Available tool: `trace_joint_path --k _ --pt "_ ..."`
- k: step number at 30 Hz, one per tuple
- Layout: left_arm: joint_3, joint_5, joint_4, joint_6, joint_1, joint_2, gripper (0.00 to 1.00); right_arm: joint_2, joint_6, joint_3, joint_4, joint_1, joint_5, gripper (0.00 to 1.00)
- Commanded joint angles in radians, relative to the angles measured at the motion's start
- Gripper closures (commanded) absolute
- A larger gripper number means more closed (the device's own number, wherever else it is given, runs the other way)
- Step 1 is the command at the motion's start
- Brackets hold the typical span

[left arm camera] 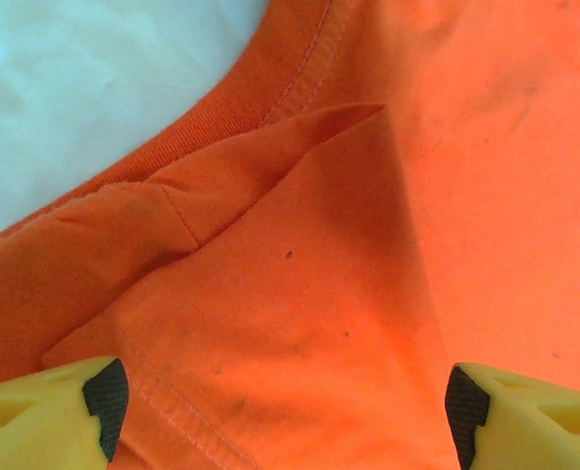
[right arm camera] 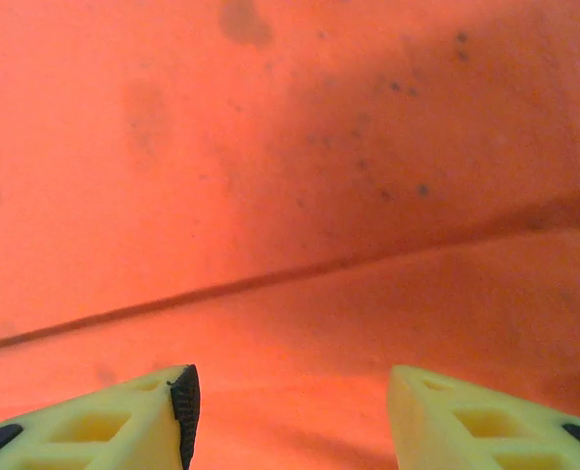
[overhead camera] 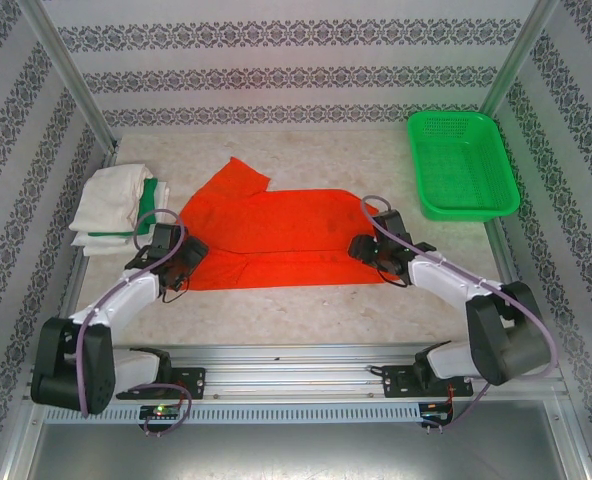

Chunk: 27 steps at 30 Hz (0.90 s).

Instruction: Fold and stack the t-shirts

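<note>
Orange-red t-shirt (overhead camera: 276, 235) lay spread mid-table (overhead camera: 306, 300), partly folded. Left gripper (left arm camera: 285, 397) sat over its left edge, jaws wide, gripping nothing. Right gripper (right arm camera: 290, 401) sat over its right edge, jaws roughly half apart, empty. Folded off-white and green t-shirts (overhead camera: 116, 205) were stacked at left, green basket (overhead camera: 461, 160) far right.

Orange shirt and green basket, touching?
Apart. The top view shows bare table between the right edge of the orange shirt and the left wall of the basket.
</note>
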Motion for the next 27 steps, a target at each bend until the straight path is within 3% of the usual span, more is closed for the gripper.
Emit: trace_joint_path --k 1,6,11,20,27 --pt "0.058 0.015 0.135 0.034 -0.009 0.103 0.15 0.065 -0.056 0.076 0.005 0.014 -0.001 0.46" --pt "0.126 0.068 0.195 0.05 -0.01 0.256 0.14 0.177 -0.04 0.15 0.013 0.02 -0.028 0.46" --pt "0.083 0.058 0.179 0.049 -0.01 0.266 0.13 0.22 0.002 0.122 0.009 0.02 -0.046 0.46" --pt "-0.118 0.07 0.065 0.016 -0.038 0.091 0.12 0.062 0.037 -0.077 -0.024 0.007 -0.018 0.45" --pt "-0.073 0.037 -0.009 -0.002 -0.105 0.006 0.12 -0.109 -0.006 -0.097 -0.047 0.042 0.014 0.45"
